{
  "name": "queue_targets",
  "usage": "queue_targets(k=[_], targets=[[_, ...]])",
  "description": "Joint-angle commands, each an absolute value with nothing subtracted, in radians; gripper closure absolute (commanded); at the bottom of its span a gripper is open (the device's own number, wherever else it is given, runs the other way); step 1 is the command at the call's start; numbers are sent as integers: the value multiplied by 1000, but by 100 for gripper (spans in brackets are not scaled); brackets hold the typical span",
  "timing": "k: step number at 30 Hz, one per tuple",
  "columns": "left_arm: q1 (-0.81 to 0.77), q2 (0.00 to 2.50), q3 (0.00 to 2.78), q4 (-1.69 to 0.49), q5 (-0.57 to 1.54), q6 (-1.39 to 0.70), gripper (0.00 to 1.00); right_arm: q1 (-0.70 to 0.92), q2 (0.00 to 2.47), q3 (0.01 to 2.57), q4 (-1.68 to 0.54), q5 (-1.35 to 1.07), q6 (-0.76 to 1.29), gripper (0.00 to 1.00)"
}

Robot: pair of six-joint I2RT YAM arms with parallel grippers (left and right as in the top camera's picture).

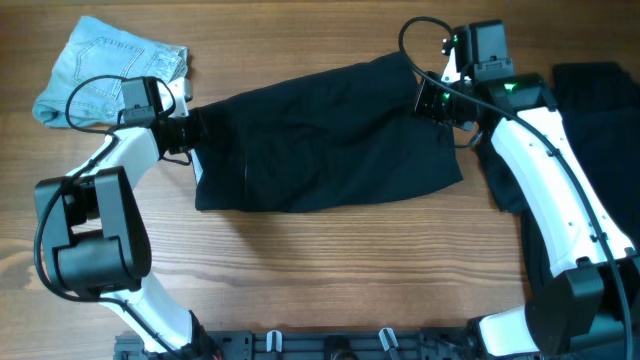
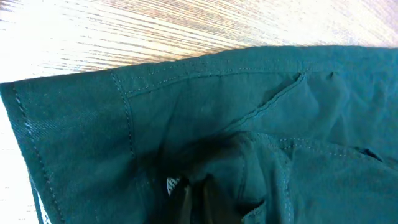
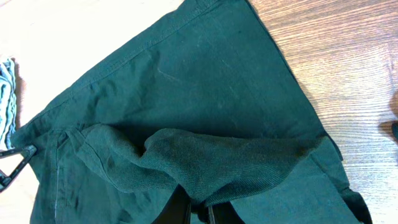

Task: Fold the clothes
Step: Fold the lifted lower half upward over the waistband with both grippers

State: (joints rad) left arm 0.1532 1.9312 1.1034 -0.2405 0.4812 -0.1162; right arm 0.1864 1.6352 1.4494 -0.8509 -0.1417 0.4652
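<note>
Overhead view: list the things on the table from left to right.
light-blue jeans → left claw → dark garment → right claw → dark cloth at the right edge

Cannot see tips of left fingers (image 2: 186, 200), buried under a shorts (image 2: 249, 124) fold; cannot judge that grip. Only glimpse right fingers (image 3: 179, 213), cut at frame bottom. Cannot make out dark garment (image 1: 600, 85) at right edge, cropped and partly under arm (image 1: 550, 170).
</note>
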Motion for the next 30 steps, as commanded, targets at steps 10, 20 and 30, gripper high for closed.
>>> queue_targets(k=[10, 20, 30], targets=[[221, 1689, 1114, -364, 478, -111, 96, 182, 1636, 1473, -838, -147, 444, 96], [239, 1604, 1114, -456, 387, -108, 96, 182, 1635, 1473, -695, -101, 456, 96], [240, 1624, 1114, -472, 239, -109, 96, 182, 1711, 1472, -665, -105, 474, 96]])
